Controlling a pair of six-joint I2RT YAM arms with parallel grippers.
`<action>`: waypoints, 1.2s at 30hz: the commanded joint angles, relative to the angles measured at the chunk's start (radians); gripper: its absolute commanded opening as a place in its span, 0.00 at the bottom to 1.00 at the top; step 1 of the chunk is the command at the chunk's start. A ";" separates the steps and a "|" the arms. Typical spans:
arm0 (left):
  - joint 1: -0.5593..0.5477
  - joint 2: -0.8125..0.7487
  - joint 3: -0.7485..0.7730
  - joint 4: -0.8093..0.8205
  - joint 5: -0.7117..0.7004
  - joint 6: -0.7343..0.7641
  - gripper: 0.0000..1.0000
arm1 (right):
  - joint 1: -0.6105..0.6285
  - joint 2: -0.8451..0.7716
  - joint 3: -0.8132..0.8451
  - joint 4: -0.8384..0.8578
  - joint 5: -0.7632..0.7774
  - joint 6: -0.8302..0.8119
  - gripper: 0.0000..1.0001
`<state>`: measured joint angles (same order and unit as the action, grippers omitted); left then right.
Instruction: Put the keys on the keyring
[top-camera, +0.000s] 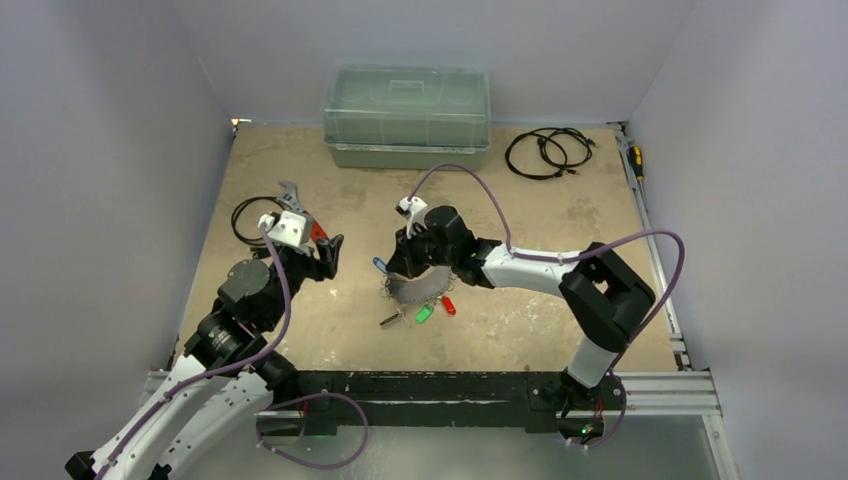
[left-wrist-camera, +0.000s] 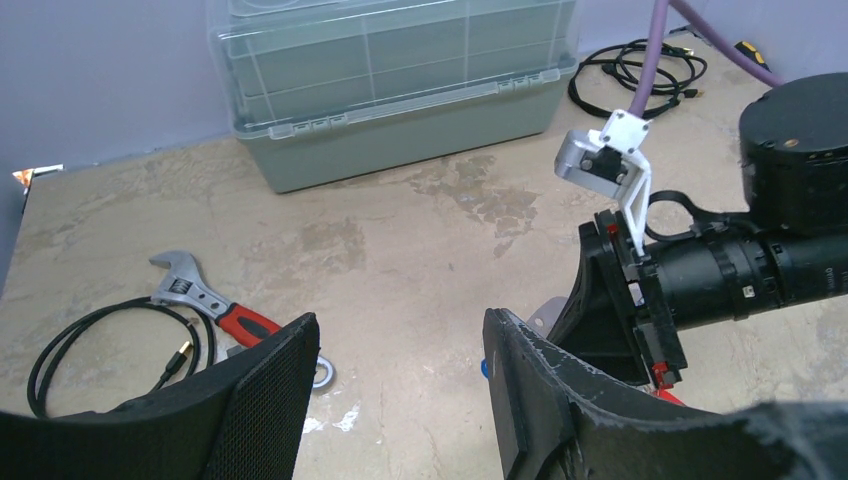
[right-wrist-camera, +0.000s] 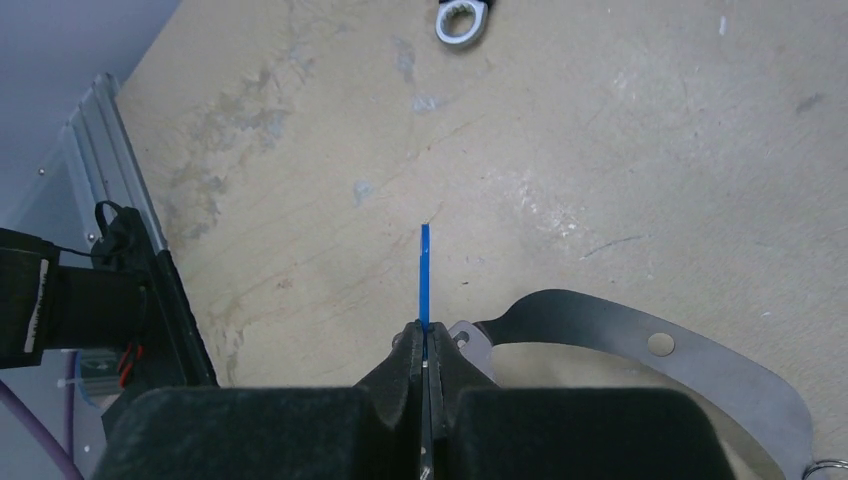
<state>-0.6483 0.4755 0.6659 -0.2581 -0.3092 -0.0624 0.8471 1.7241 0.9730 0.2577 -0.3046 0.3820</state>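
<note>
Two robot arms work at the table, a left arm and a right arm. Four keys can be counted by their tags: one blue-tagged key, one green-tagged key, one red-tagged key and one black-tagged key. Whether more keys lie among them is too small to tell. There is one keyring. There are two black cable coils, one right of the box and one beside the wrench. There is one clear plastic storage box, one red-handled adjustable wrench and one screwdriver.
</note>
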 joint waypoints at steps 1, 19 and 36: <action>0.006 -0.010 0.009 0.008 0.006 0.013 0.60 | 0.007 -0.065 0.019 0.055 0.017 -0.043 0.00; 0.006 -0.071 0.000 0.028 0.010 0.027 0.60 | 0.021 -0.619 -0.149 0.172 0.191 -0.123 0.00; 0.008 -0.058 0.005 0.025 0.021 0.026 0.60 | 0.021 -1.097 -0.359 -0.167 0.486 -0.113 0.00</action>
<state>-0.6479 0.4118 0.6651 -0.2562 -0.2981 -0.0551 0.8665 0.6540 0.6163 0.1898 0.1112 0.2684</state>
